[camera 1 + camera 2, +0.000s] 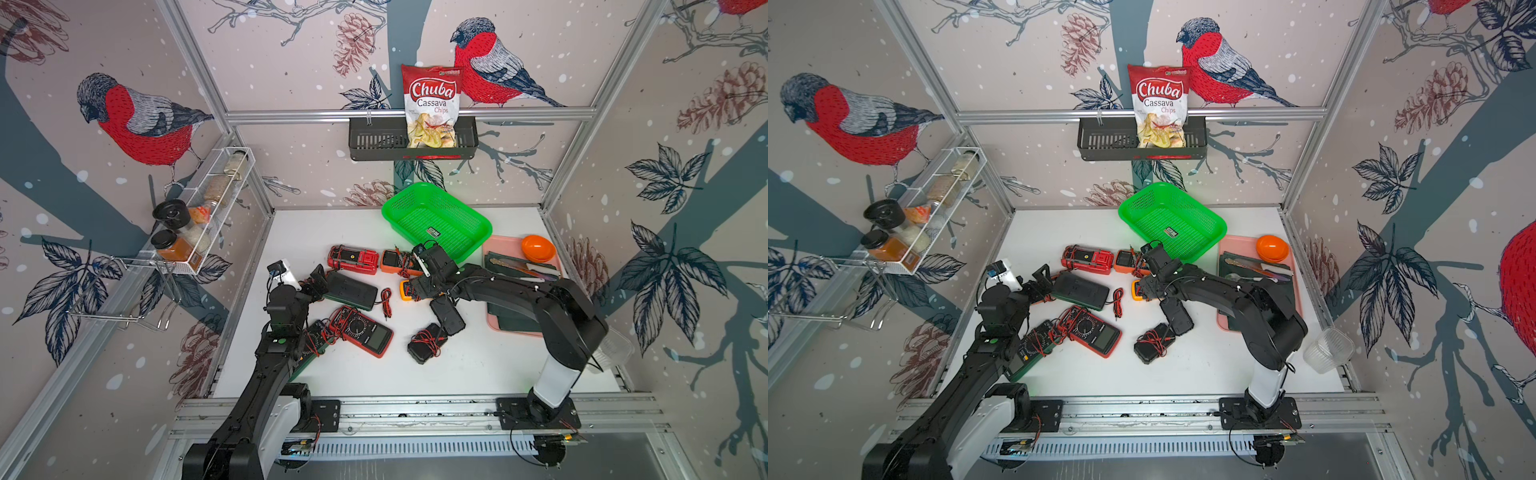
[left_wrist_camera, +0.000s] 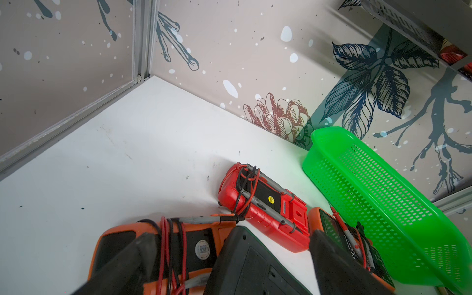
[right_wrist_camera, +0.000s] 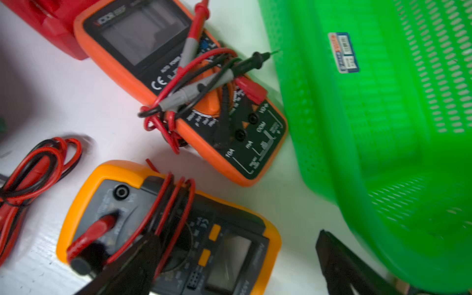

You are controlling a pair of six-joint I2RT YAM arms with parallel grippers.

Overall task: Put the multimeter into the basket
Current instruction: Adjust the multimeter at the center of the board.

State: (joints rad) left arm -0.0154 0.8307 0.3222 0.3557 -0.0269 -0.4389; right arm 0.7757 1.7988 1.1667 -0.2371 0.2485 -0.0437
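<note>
One yellow multimeter [image 3: 204, 229], wire-wrapped.

Bullfinch-and-pinecone wallpaper [image 1: 291, 62] on three walls, aluminium frame rails [image 1: 291, 116] along the edges, white tabletop [image 1: 478, 365] below.

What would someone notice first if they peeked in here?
Probably the bright green basket, sitting empty at the back of the white table. Next come the multimeters jumbled in front of it, wrapped in red and black wires, like the big red multimeter with its round dial showing. High on the back wall, a red chips bag stands in a black rack.
</note>
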